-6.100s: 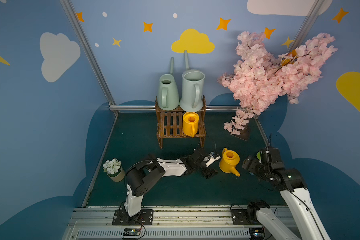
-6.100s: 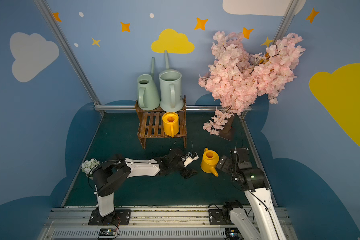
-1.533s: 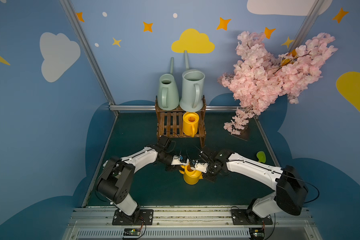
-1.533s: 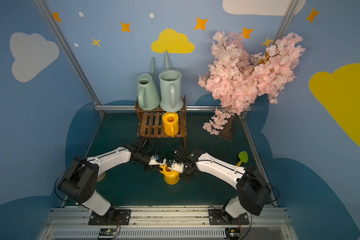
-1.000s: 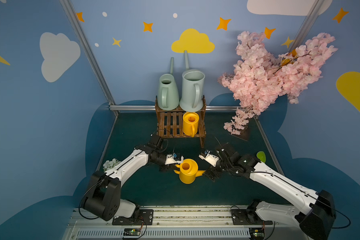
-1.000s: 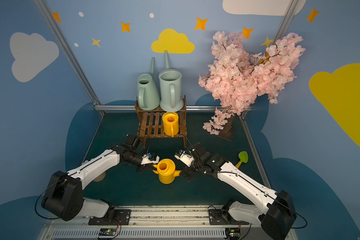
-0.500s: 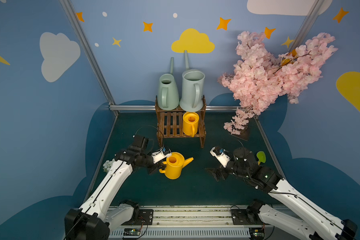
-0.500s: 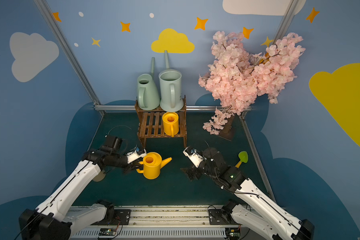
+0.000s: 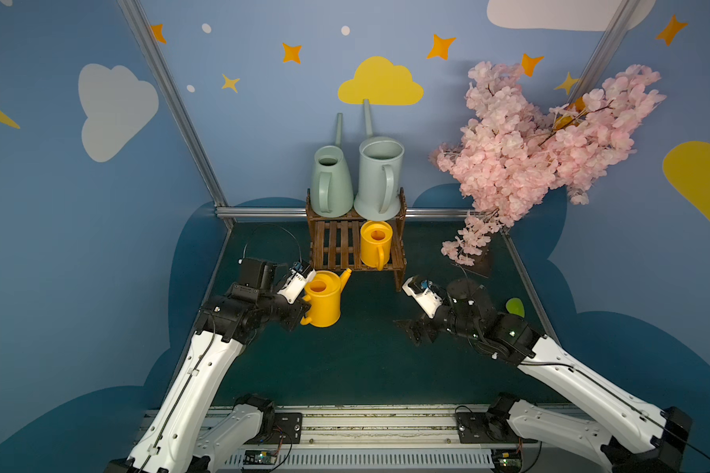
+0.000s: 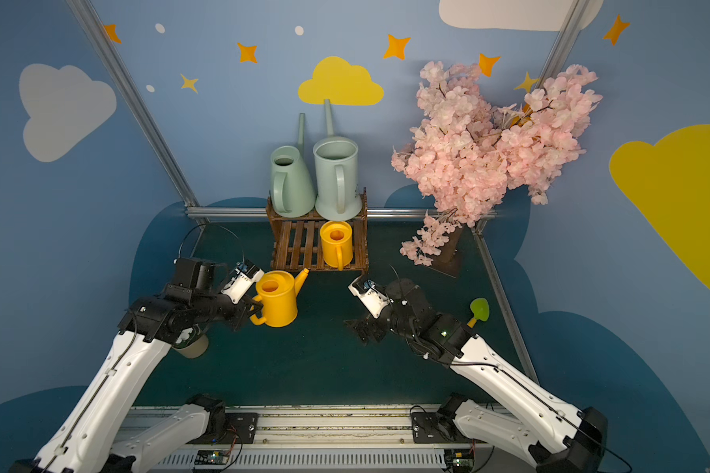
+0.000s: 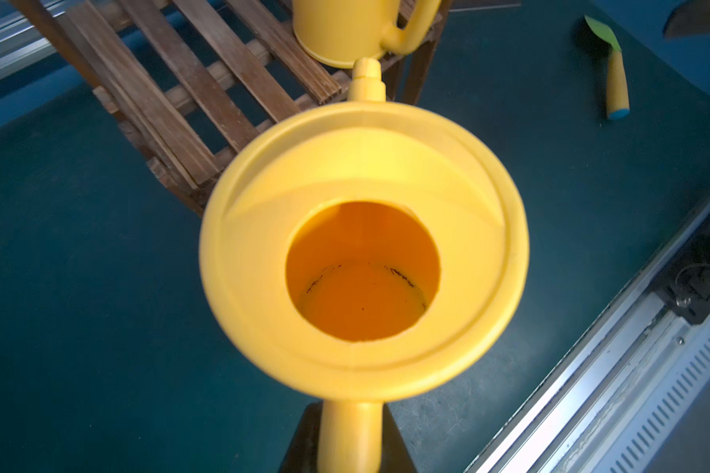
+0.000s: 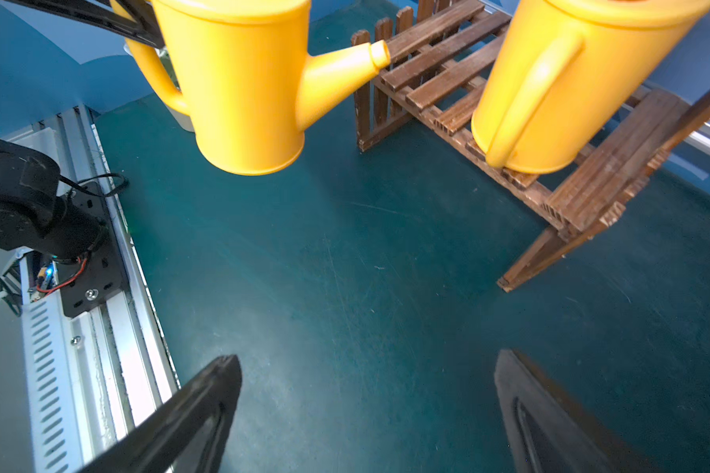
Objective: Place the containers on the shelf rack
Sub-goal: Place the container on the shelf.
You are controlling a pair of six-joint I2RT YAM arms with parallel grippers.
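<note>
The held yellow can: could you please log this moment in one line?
left end effector: shut on yellow can | right end effector: open | rack: can not placed

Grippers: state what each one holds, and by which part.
Left gripper grips the yellow watering can in front of the rack by its handle. Right gripper is open, holding nothing.

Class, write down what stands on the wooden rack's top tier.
A mint conical watering can and a taller grey-blue watering can stand side by side on the rack. Their bases hide most of its top slats.
</note>
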